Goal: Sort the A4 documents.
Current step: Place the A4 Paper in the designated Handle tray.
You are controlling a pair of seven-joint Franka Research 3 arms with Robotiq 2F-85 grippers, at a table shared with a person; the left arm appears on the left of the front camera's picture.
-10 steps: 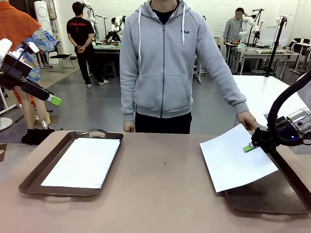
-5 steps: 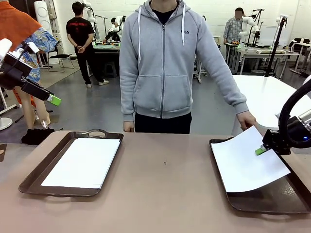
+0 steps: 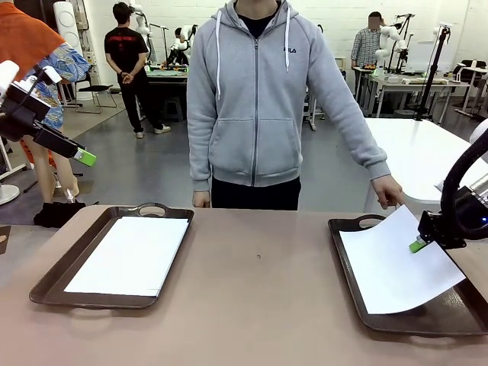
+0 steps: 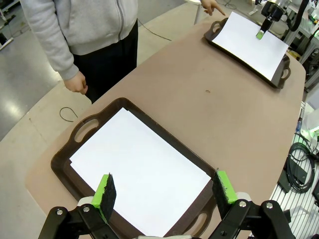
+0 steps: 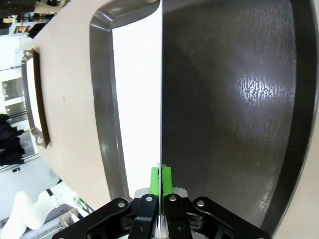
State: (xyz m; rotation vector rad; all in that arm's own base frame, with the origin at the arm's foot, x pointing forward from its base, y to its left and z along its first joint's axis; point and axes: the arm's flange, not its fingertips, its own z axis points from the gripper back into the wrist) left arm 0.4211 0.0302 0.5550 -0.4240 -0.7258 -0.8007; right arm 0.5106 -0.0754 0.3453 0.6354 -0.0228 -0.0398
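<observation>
- At least three white A4 sheets counted: a slightly offset stack flat inside the left tray (image 3: 55, 276); one sheet (image 3: 393, 267) over the right tray (image 3: 345, 252), one edge lifted.
- Two dark brown handled trays counted, well apart at opposite ends of the table (image 3: 259, 305).
- Right gripper (image 3: 417, 245): green pads pressed together, clamped on the far right edge of the lifted sheet; in its wrist view, sheet seen edge-on as a thin line between the pads (image 5: 155, 180), with bare tray floor (image 5: 234, 109) to one side.
- Left gripper (image 3: 84, 158): raised above and left of the table, pads wide apart, nothing between them; in its wrist view, hanging over the near end of the left tray (image 4: 65, 169) and its sheets (image 4: 142, 169).
- One person in a grey hooded top (image 3: 255, 99) at the far edge; one hand (image 3: 389, 189) pointing down just beyond the right tray's far handle, the other hand (image 3: 201, 199) at the table edge.
- Surface: plain brown tabletop with a small dark speck (image 3: 258, 257) near the centre.
- Room: workshop with grey floor, other benches and people farther off.
- Right tray's near right corner cut off by the frame edge; sheets blank as far as can be made out.
</observation>
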